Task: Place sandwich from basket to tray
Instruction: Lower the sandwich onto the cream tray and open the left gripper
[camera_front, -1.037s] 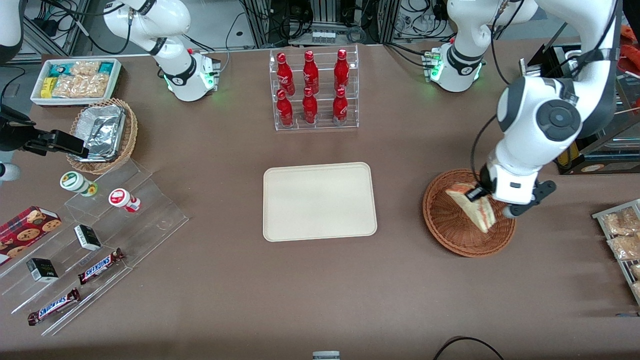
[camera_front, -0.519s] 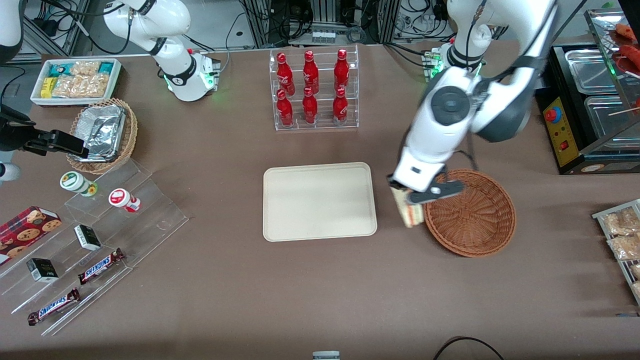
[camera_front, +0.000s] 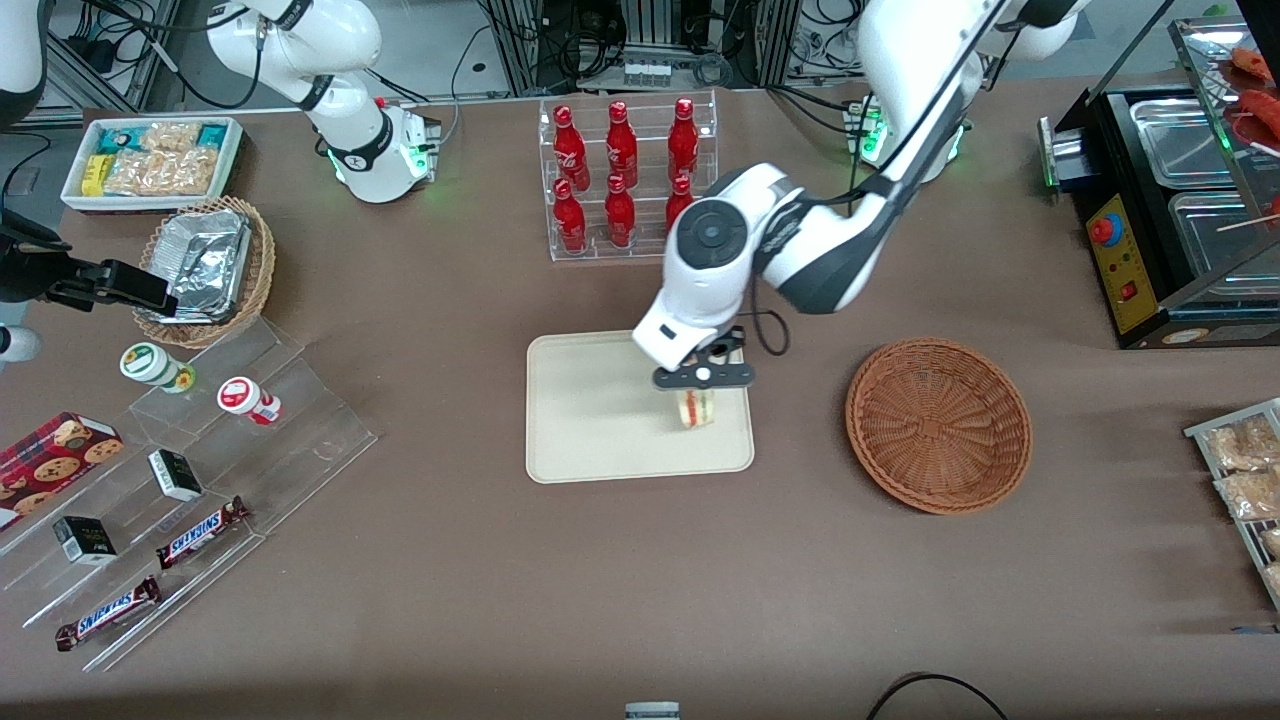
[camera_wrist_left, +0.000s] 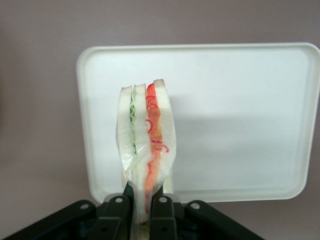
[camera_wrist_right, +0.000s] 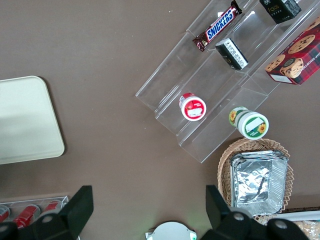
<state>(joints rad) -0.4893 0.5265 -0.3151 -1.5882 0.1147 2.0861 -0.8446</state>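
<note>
My gripper (camera_front: 697, 392) is clamped tight on 1 sandwich (camera_front: 696, 408), held over the tray (camera_front: 590, 440) at the edge nearest the basket (camera_front: 938, 424). In the wrist view the sandwich (camera_wrist_left: 145, 145) hangs cut edge out, green and red filling showing, fingers (camera_wrist_left: 161, 210) pinching its narrow end, tray (camera_wrist_left: 240, 115) under it; can't tell if it touches. 1 basket w/ nothing in it, well apart toward my arm's end of the table. 6 red bottles (camera_front: 620, 175) in 1 clear rack, farther from the front camera than the tray.
</note>
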